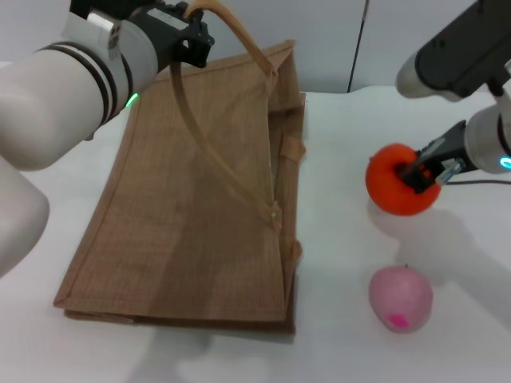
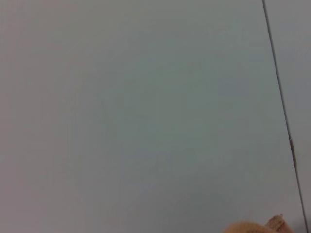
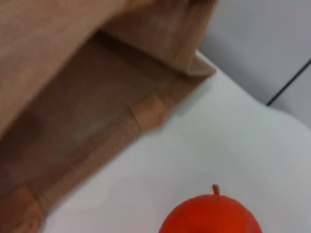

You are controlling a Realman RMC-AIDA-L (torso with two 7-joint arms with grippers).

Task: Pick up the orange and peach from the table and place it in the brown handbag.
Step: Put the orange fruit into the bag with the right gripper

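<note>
The brown handbag (image 1: 200, 215) lies on the white table (image 1: 343, 136) with its mouth facing right. My left gripper (image 1: 190, 38) is at the bag's far top corner, shut on a tan handle (image 1: 239, 36) and holding it up. A tip of that handle shows in the left wrist view (image 2: 248, 227). My right gripper (image 1: 423, 171) is closing on the orange (image 1: 391, 187), to the right of the bag's mouth. The right wrist view shows the orange (image 3: 211, 216) with its stem and the bag's open mouth (image 3: 87, 111). The pink peach (image 1: 400, 299) sits on the table nearer me.
A grey wall panel (image 1: 399, 40) stands behind the table's far edge. A cable (image 1: 479, 182) trails from the right wrist over the table.
</note>
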